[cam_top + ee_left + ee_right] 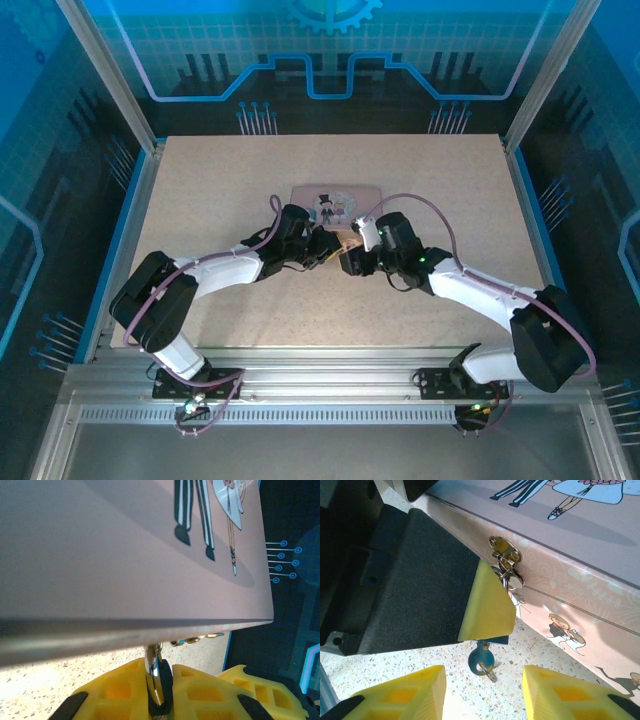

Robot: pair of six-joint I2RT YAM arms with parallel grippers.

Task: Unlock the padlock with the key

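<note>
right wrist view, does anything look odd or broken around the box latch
Nothing looks broken or spilled. The latch sits flat on the pink box. The teal-headed key pokes out below a finger of the left pincer, which covers the padlock. The right pincer is open.

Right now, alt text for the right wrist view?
One of the left gripper's yellow-tipped fingers covers the padlock hanging from the pink box's hasp, a blue-headed key sticking out beneath. The right gripper's fingers stand open at the bottom, either side of the key.
</note>
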